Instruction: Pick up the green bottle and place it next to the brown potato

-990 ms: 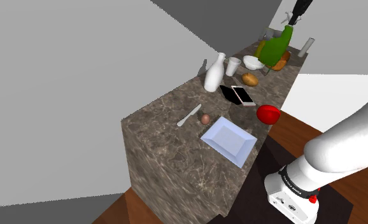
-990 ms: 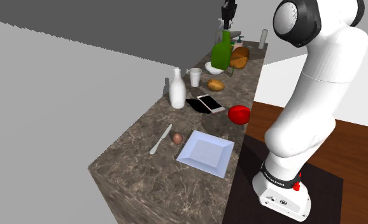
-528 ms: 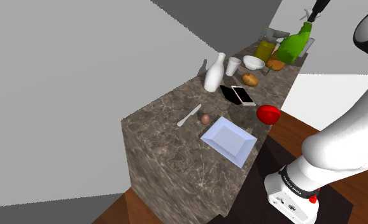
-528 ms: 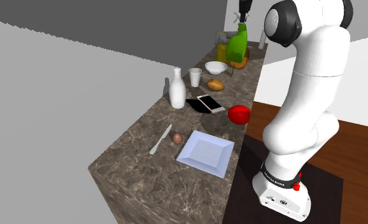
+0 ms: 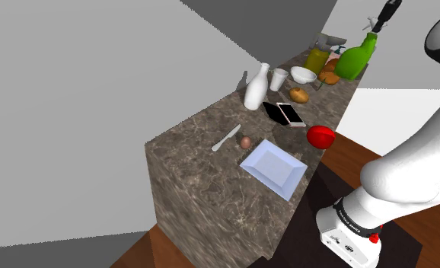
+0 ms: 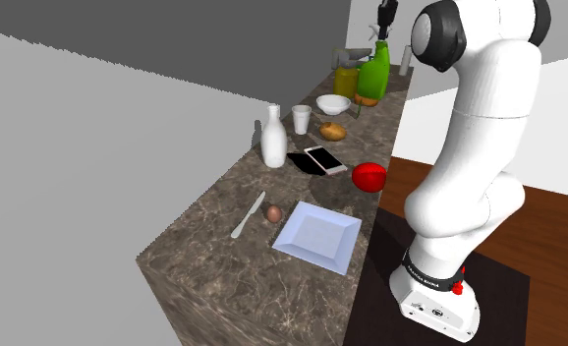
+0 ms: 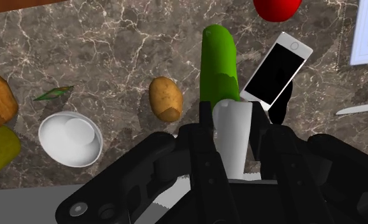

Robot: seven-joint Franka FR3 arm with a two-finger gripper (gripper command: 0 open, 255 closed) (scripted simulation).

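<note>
- Pinching the green bottle (image 5: 355,61) by a pale neck piece with the black fingers (image 7: 205,133), one on each side, and clasping it tight.
- Holding it tilted above the far end of the surface (image 5: 203,175), toward 1 o'clock in the shoulder view.
- Judging the base clear of the marble and so counting the pick-up as done. Treating this as a judgement only, since a brown loaf (image 5: 333,76) and a yellowish jar (image 5: 316,59) are crowding the space under the bottle.
- Finding the brown potato (image 5: 299,95) at about 8 o'clock from the bottle in the shoulder view and about 7 o'clock in the second exterior view, well apart from it.
- Estimating the task as roughly half done, leaving the carry toward the potato, the lowering onto bare marble beside it and the release.
- Noting neighbours for the set-down: a white bowl (image 7: 70,138) and a white cup (image 5: 278,78) near the potato on its far side, and a phone (image 7: 277,70) near it on the side toward the red apple (image 5: 320,137).
- Reading no brand or label anywhere:
  - seeing the bottle as plain green;
  - seeing the phone screen as blank black;
  - spotting pale marks on a dark band at the arm's base (image 5: 352,224), too small to read.
</note>
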